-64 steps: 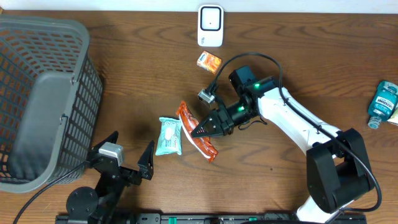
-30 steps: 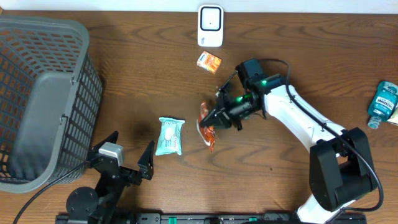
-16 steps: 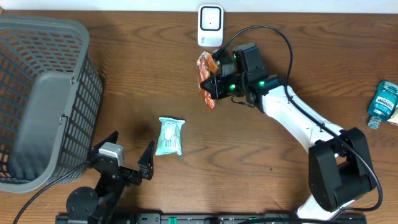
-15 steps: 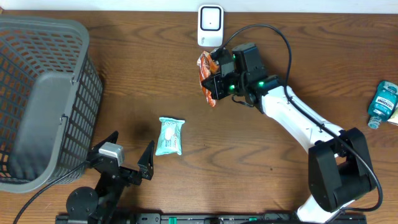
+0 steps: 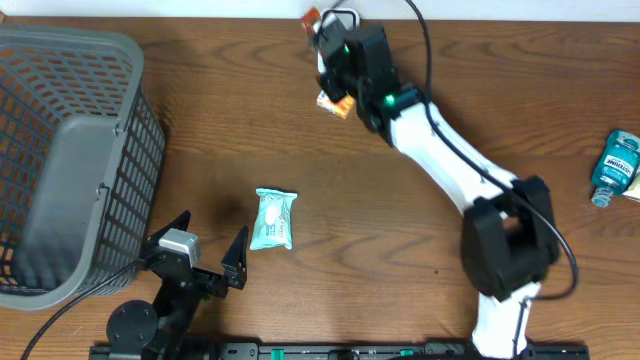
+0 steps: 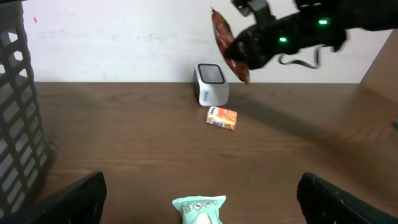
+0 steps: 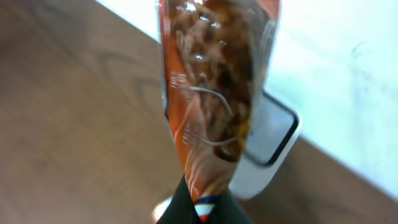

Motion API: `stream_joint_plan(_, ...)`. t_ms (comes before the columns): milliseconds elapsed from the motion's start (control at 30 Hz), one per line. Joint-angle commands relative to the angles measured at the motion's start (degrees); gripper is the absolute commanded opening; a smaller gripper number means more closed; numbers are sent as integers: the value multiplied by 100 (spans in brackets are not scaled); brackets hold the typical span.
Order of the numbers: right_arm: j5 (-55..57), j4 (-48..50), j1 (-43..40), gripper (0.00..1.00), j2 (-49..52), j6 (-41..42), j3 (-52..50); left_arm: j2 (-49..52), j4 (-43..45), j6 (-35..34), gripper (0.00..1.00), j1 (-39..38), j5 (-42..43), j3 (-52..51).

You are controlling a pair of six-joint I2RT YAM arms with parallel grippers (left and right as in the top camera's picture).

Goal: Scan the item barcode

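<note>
Nearest the base, the left gripper (image 5: pixel 215 223) stands with its 2 fingers spread wide and nothing between them. Just beyond it a teal wipes packet (image 5: pixel 272 219) lies flat on the wooden table (image 5: pixel 200 130). A grey mesh basket (image 5: pixel 70 42) occupies the left side, and a blue mouthwash bottle (image 5: pixel 615 165) lies at the right edge, well apart from the rest. Farther back, a small orange box (image 6: pixel 222 117) rests just in front of the white scanner (image 6: pixel 212 83), which stands near the wall. The right gripper (image 7: pixel 201 209) is clamped tight on the lower end of the orange snack packet (image 7: pixel 214 93) and holds it upright in the air above the scanner, clear of the scanner and the table.
</note>
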Motion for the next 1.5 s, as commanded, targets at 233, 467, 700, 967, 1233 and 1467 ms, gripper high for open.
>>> stream_joint_plan(233, 748, -59, -247, 1, 2549, -603, 3112, -15, 7, -72, 98, -22, 70, -4)
stream_joint_plan(467, 1045, 560, -273, 1, 3220, -638, 3567, -15, 7, -72, 98, -22, 70, -4)
stream_joint_plan(700, 1720, -369, -293, 1, 2774, -610, 3569, -15, 7, -72, 98, -22, 70, -4)
stream_joint_plan(967, 3189, -3731, -732, 1, 1558, 81, 3569, -15, 7, -72, 98, -22, 70, -4)
stream_joint_plan(1233, 3534, -5733, -2660, 1, 1620, 1766, 3241, -15, 7, -72, 98, -22, 70, -4)
stream_joint_plan(1467, 3270, -4892, -3998, 1, 1626, 1786, 1950, -15, 7, -72, 98, -22, 70, -4)
